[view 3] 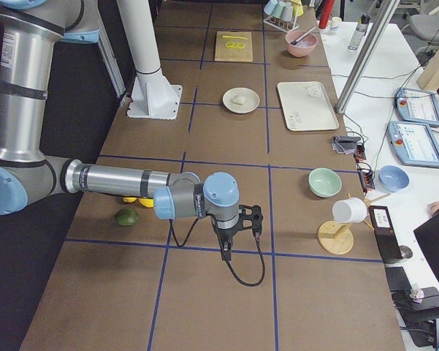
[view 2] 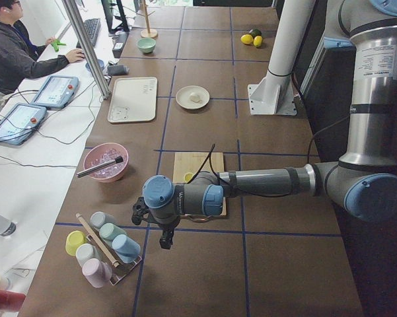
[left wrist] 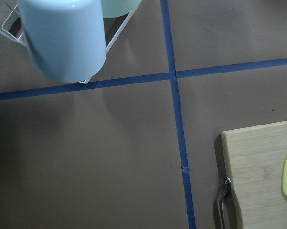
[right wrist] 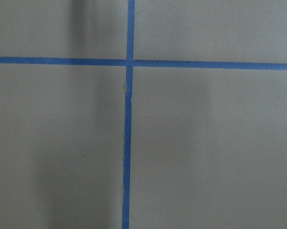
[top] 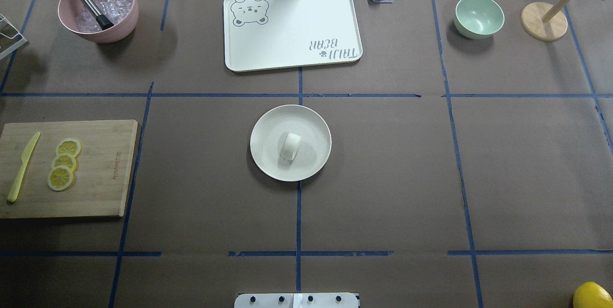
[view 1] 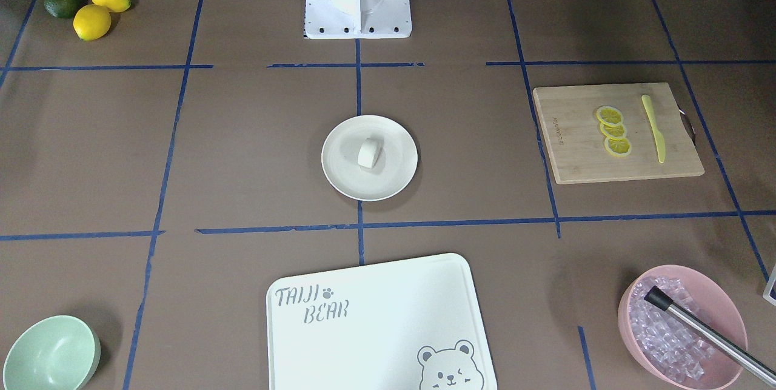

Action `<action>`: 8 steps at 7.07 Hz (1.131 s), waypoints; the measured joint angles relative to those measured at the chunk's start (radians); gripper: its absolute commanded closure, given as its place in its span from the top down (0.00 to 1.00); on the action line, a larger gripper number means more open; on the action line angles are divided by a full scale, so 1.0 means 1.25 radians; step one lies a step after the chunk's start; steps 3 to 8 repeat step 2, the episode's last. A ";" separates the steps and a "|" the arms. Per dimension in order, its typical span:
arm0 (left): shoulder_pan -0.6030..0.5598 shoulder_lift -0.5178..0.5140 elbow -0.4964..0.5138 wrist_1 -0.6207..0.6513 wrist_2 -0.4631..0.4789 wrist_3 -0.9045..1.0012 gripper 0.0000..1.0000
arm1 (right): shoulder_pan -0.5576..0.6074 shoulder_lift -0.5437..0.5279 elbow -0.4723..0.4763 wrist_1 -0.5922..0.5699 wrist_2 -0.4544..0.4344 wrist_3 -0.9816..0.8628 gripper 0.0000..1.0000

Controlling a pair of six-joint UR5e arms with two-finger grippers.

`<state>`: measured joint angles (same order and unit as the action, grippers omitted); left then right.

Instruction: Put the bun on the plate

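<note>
Bun (top: 290, 147) sits near the middle of the plate (top: 268, 162), a touch toward 6 o'clock in the overhead view, so I'd call this basically done. Left hand (view 2: 164, 241) and right hand (view 3: 226, 250) hang over the tabletop's far ends, and their fingers are wide apart. Best move: don't bump the plate.

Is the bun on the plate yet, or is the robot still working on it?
Looks done: the bun lies near the middle of the plate. Nothing is in hand: the left arm and the right arm are off at the table's ends, far from the plate. Nothing looks left to do.
</note>
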<state>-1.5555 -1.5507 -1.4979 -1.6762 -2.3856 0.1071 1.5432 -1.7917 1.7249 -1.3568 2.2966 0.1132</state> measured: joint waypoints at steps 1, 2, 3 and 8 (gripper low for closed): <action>0.000 0.000 0.000 0.000 0.000 0.000 1.00 | 0.000 0.000 -0.003 0.000 0.000 -0.001 1.00; 0.000 0.000 -0.001 0.000 0.000 -0.001 1.00 | 0.000 0.000 -0.004 0.000 0.000 -0.001 1.00; 0.000 0.000 -0.001 0.000 0.000 -0.001 1.00 | 0.000 0.000 -0.004 0.000 0.000 -0.001 1.00; 0.000 0.000 -0.001 0.000 0.000 -0.001 1.00 | 0.000 0.000 -0.004 0.000 0.000 -0.001 1.00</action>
